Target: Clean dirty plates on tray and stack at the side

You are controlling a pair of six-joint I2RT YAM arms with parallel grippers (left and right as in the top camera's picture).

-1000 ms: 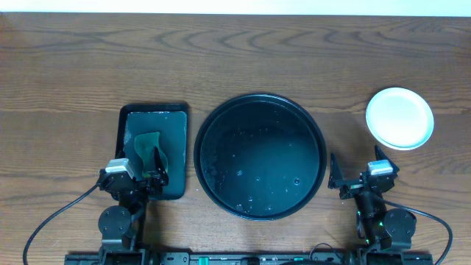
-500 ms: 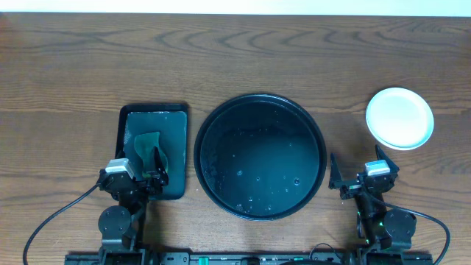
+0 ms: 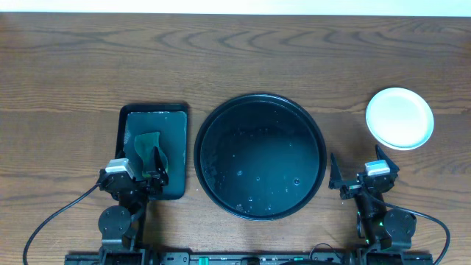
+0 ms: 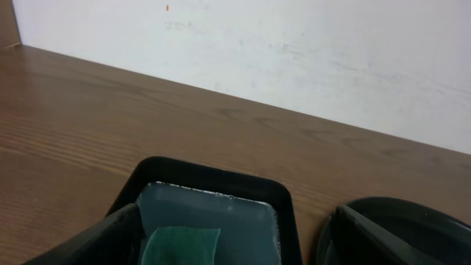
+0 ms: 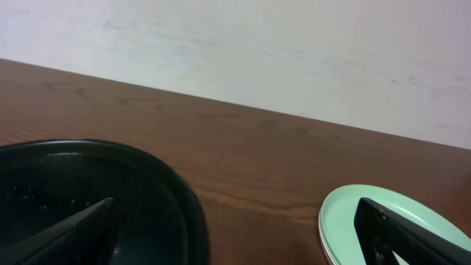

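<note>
"Where are the plates? The round black tray holds only wet specks."

"They're stacked on the bare tabletop, at three o'clock from the tray and one o'clock from the right gripper. Its fingers are spread wide and hold nothing. The left gripper is spread too, above the sponge in the small rectangular tray. The right arm is far nearer the plates. It looks finished to me."

Bare wood tabletop spans the far side. The round black tray fills the middle, a narrow gap from the sponge tray leftward, a wider one from the stacked plates.
</note>
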